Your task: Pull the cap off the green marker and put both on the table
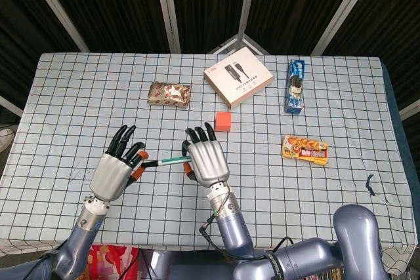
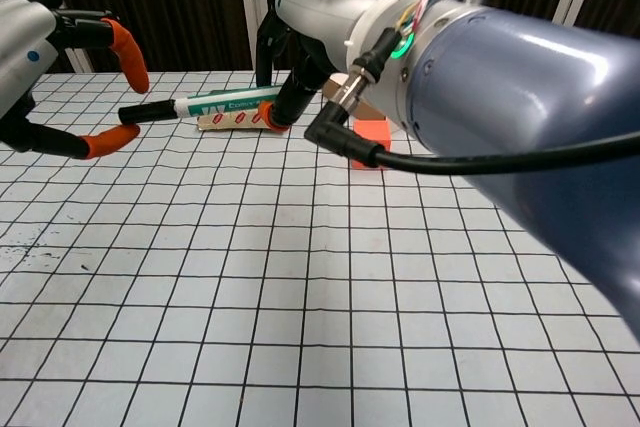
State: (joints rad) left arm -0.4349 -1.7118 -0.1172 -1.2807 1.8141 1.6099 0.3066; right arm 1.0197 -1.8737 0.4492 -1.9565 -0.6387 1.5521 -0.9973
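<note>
My right hand [image 1: 206, 157] [image 2: 310, 27] holds the green marker [image 1: 173, 159] [image 2: 225, 104] level above the table, gripping its white and green barrel. The black cap [image 2: 144, 111] [image 1: 149, 162] points toward my left hand [image 1: 115, 170] [image 2: 40, 57]. That hand is open, with its orange-tipped thumb and finger [image 2: 128, 47] spread above and below the cap's end. The chest view shows a small gap between the finger and the cap. The cap sits on the marker.
On the checked tablecloth [image 1: 295, 188] lie a gold snack packet [image 1: 169, 94], a white cable box [image 1: 239, 76], an orange cube [image 1: 224, 121], a blue packet [image 1: 296, 86] and an orange snack packet [image 1: 304, 149]. The front of the table [image 2: 300, 327] is bare cloth.
</note>
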